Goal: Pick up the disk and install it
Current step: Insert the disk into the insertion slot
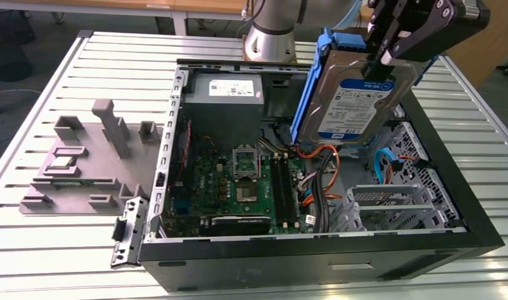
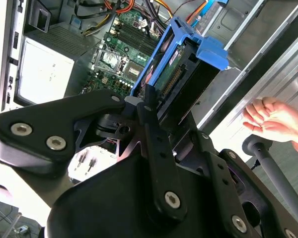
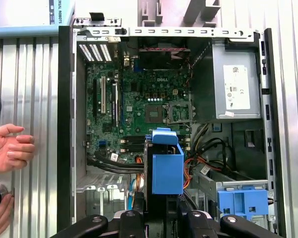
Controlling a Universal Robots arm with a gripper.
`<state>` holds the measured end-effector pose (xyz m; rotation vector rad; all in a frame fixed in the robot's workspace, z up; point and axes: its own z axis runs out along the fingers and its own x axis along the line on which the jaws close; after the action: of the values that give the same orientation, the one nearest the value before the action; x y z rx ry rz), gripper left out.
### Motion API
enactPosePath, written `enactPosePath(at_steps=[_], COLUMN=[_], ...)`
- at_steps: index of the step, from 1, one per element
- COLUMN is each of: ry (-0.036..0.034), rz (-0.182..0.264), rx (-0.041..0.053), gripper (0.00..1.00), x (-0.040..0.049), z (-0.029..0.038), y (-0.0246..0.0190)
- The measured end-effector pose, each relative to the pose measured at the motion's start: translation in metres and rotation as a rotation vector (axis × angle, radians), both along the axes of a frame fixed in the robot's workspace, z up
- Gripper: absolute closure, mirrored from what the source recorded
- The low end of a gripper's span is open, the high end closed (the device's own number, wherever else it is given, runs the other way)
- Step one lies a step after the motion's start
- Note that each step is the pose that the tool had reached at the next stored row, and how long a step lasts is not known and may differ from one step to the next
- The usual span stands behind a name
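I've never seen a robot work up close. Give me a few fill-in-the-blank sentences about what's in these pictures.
1. The robot's black jaws are shut on the flat silver hard drive, which sits in a ____ plastic frame.
2. The black computer case beneath the drive lies ____, its inside exposed.
3. The grey metal box inside the case bears a ____ sticker.
4. The flat circuit board on the case floor is ____.

Missing words: blue; open; white; green.
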<state>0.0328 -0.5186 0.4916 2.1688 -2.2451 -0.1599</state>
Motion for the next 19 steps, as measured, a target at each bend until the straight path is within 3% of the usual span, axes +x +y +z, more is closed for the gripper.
enactPosePath(at_steps=[19], ry=[0.0], rz=[0.0], rx=[0.0], gripper=[0.65], x=[0.0], z=[0.0], y=[-0.0051])
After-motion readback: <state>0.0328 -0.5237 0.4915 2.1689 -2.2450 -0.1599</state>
